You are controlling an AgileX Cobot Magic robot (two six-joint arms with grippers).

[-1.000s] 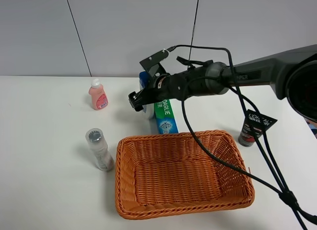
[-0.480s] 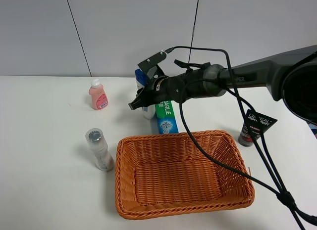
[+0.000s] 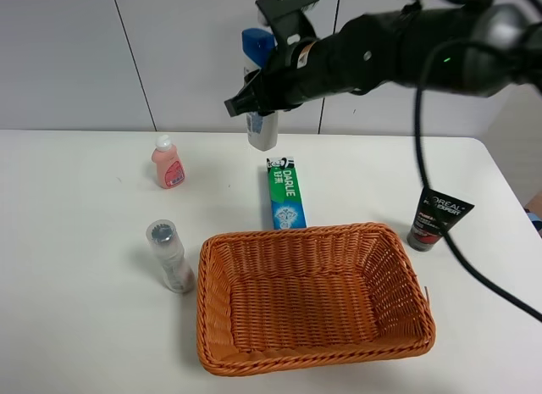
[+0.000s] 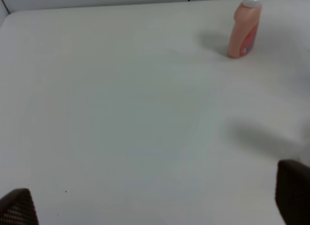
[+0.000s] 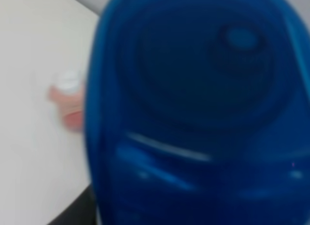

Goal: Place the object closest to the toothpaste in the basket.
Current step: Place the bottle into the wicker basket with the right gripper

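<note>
**Fig.** Exterior high view, w/ both wrist views; items (a)–(i) by size.

(a) White table (image 3: 76, 241), carrying all loose items.
(b) Right arm (image 3: 406, 47), reaching across the middle, high over the back of the table.
(c) Wicker basket (image 3: 222, 343), open side up at the front; nothing in it, i.e. goal not yet met.
(d) Green toothpaste box (image 3: 285, 193), flat, just behind the basket's far rim; reference obj. for the task.
(e) Blue-capped bottle (image 3: 262, 133), the task's thing: off the table, upright, in the air, seen above the toothpaste's far end, cap (image 3: 256, 45) uppermost. R gripper (image 3: 257, 106) pinches its upper body from the sides; held high, prob. to clear the basket rim in transit. In the right wrist view the blurred cap fills the frame, so only part of a finger shows there.
(f) Black tube (image 3: 436, 218), standing on its cap, right of the basket.
(g) Clear bottle (image 3: 169, 257), upright, left of the basket.
(h) Pink bottle (image 3: 168, 163), upright, back left, well apart from the toothpaste.
(i) L gripper (image 4: 154, 205): fingers spread wide, nothing btwn them, over bare table, out of the way.
</note>
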